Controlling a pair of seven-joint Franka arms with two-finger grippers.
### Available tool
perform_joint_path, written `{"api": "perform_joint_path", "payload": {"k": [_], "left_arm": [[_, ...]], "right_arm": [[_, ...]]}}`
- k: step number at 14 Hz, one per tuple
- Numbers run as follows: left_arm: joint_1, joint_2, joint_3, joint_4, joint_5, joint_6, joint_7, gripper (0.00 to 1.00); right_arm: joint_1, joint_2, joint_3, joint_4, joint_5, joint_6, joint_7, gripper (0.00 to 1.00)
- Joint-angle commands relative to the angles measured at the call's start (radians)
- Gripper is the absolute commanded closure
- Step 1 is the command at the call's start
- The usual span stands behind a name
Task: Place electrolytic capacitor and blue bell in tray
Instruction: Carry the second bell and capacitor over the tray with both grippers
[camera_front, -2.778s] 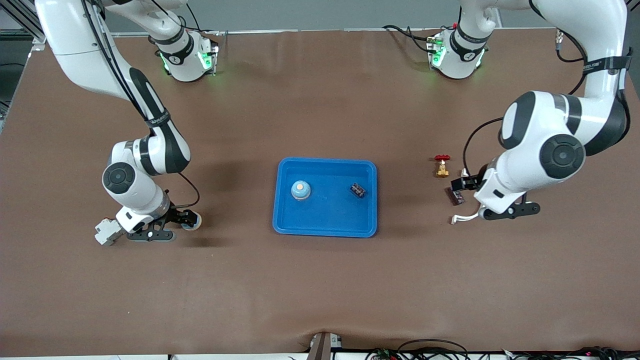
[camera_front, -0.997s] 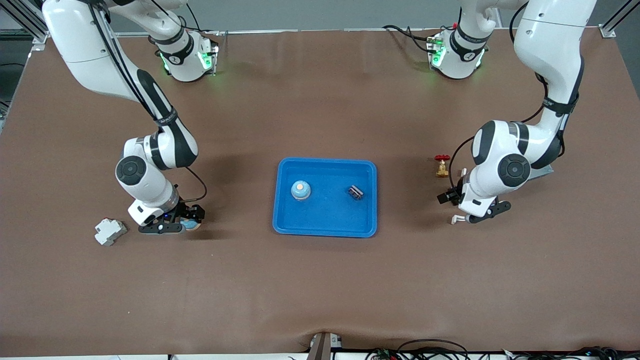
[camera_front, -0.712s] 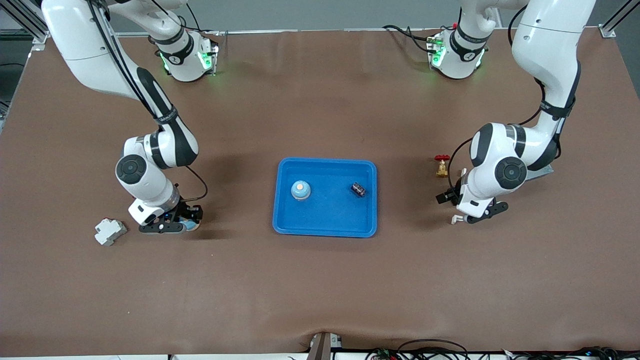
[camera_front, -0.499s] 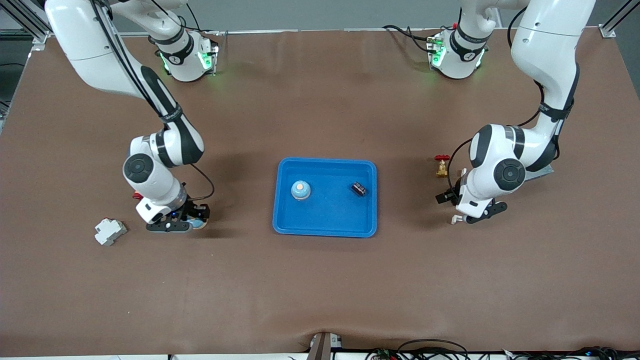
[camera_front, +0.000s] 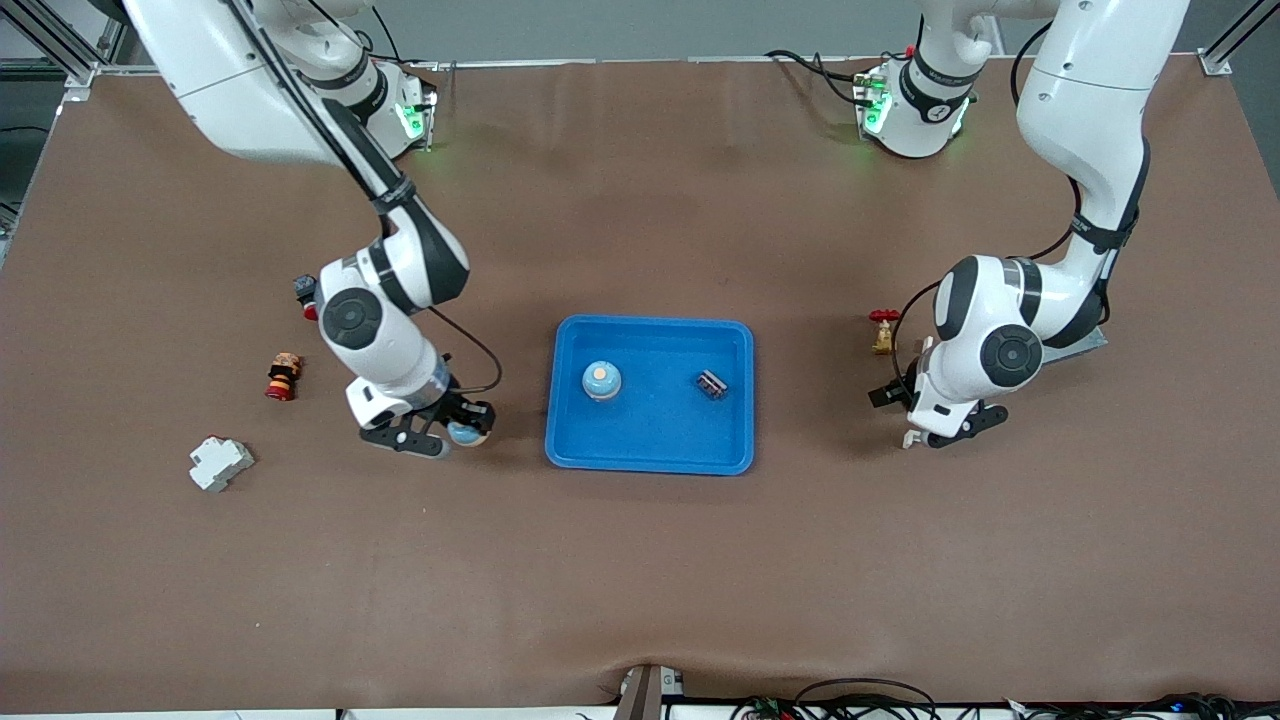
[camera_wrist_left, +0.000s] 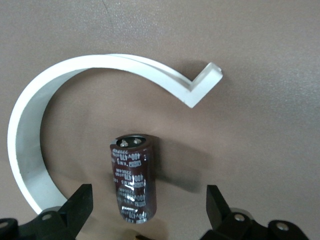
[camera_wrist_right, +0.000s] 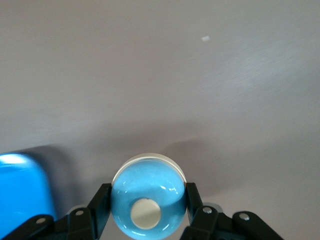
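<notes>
The left arm hides the electrolytic capacitor (camera_wrist_left: 132, 180) beside the tray (camera_front: 648, 460); the small part (camera_front: 712, 384) inside is too tiny to name.

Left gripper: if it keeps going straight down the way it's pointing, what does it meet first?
Most likely the electrolytic capacitor: it lies on the table between the open fingers of the left gripper, so the fingers would straddle it. A white curved plastic piece lies just beside it. Height above the table is unclear.

The capacitor (camera_wrist_left: 133, 181) sleeve reads "400v 470" (white print, repeated).
</notes>
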Motion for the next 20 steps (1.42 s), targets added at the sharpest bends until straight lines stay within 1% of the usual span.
{"api": "perform_joint_path", "payload": {"k": [1, 4, 5, 8, 10, 11, 13, 15, 18, 20], "left_arm": [[0.001, 0.008, -0.001, 0.001, 0.003, 0.028, -0.032, 0.00], [-0.002, 0.019, -0.001, 0.001, 0.003, 0.053, -0.073, 0.00], [0.000, 0.019, -0.001, 0.002, 0.003, 0.054, -0.075, 0.03], [0.003, 0.017, -0.002, 0.002, 0.002, 0.054, -0.076, 0.46], [0.007, 0.015, -0.002, 0.002, 0.002, 0.054, -0.076, 0.69], [0.007, 0.014, -0.002, 0.004, 0.002, 0.054, -0.076, 0.79], [0.007, 0.014, -0.002, 0.004, 0.002, 0.054, -0.076, 0.92], [0.007, 0.014, -0.002, 0.004, 0.002, 0.054, -0.076, 1.00], [0.000, 0.005, -0.002, 0.020, 0.002, 0.042, -0.113, 1.00], [-0.005, -0.003, -0.011, 0.059, 0.002, -0.020, -0.145, 1.00]], "right_arm": [[0.088, 0.010, -0.002, 0.104, -0.007, -0.097, 0.155, 1.00], [0.169, 0.071, -0.013, 0.217, -0.019, -0.174, 0.288, 1.00], [0.189, 0.088, -0.014, 0.238, -0.021, -0.180, 0.323, 1.00], [0.216, 0.111, -0.016, 0.258, -0.047, -0.180, 0.380, 1.00], [0.243, 0.131, -0.017, 0.286, -0.079, -0.182, 0.438, 1.00], [0.252, 0.142, -0.022, 0.295, -0.101, -0.182, 0.468, 1.00], [0.277, 0.158, -0.033, 0.318, -0.116, -0.182, 0.512, 1.00], [0.326, 0.180, -0.080, 0.342, -0.116, -0.182, 0.546, 1.00], [0.389, 0.223, -0.132, 0.392, -0.119, -0.180, 0.633, 1.00], [0.435, 0.241, -0.178, 0.410, -0.119, -0.177, 0.660, 1.00]]}}
